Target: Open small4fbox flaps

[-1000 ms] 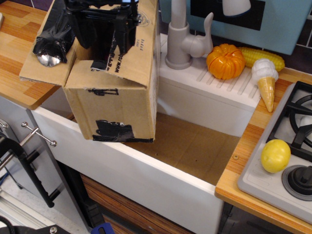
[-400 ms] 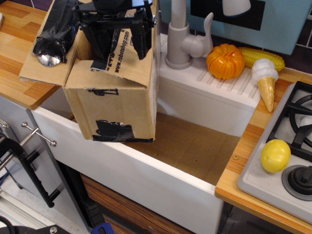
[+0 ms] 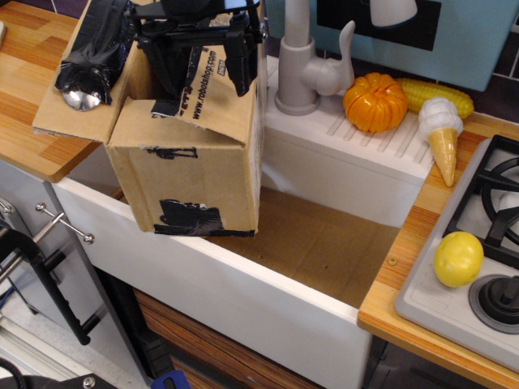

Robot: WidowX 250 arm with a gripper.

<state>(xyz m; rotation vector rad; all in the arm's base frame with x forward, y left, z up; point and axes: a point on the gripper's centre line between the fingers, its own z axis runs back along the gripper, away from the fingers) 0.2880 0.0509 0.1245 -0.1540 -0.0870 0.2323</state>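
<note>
We see the gripper (image 3: 203, 61) spread open, nothing held, directly above the small4fbox (image 3: 190, 158), straddling the "robotshop.com" flap (image 3: 212, 101) just below

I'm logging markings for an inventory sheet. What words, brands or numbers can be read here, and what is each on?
"robotshop.com": black print running slantwise on the inner flap of the cardboard box, partly hidden by the gripper.
The start of that print, behind the black fingers, cannot be read.
No other text shows on the faucet, pumpkin or lemon.
</note>
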